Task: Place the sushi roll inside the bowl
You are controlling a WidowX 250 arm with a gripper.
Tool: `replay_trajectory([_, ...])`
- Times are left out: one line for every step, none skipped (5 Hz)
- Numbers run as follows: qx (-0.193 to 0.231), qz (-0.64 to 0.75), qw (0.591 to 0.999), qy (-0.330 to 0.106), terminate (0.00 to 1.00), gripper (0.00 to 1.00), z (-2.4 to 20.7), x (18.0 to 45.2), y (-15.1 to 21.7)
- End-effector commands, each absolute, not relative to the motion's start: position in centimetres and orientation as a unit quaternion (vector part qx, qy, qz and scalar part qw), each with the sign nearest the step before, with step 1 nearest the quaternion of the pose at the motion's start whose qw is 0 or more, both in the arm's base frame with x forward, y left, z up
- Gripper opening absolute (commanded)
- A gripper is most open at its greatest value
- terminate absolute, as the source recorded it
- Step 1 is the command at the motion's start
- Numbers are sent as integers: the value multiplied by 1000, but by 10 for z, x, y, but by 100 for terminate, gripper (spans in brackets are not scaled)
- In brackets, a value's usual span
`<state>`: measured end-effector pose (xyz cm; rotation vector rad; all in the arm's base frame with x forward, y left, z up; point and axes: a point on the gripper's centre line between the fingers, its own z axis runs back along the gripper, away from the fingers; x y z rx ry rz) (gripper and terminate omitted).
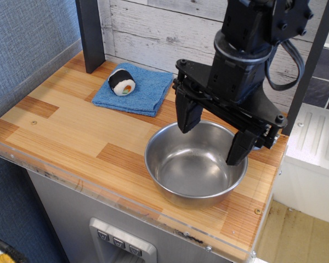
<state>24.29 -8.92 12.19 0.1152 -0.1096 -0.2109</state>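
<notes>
The sushi roll (122, 82) lies on a blue cloth (137, 91) at the back left of the wooden counter, its orange and green end facing front. The steel bowl (196, 162) stands at the front right and holds nothing. My gripper (211, 140) hangs open right above the bowl, its two black fingers spread wide over the bowl's far rim. It holds nothing and is well to the right of the sushi roll.
A dark post (91, 34) stands at the back left next to the cloth. A plank wall (159, 27) closes the back. The counter's front edge (98, 192) carries a clear plastic strip. A white cabinet (318, 153) stands to the right.
</notes>
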Motion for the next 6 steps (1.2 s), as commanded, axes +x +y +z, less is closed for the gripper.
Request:
replay_trajectory([57,-105,991,-55,0,100,122,243,-89])
replay_trajectory([59,-101,991,-71,0,100,137,263,-73])
replay_trajectory([47,-89,992,-78,0,100,142,282,-57])
replay_trajectory([32,-73,994,-77,0,100,140,296,-38])
replay_trajectory([21,-43,995,-90,0,100,130,315,-11])
replay_trajectory([7,-9,994,-104,0,100,122,342,16])
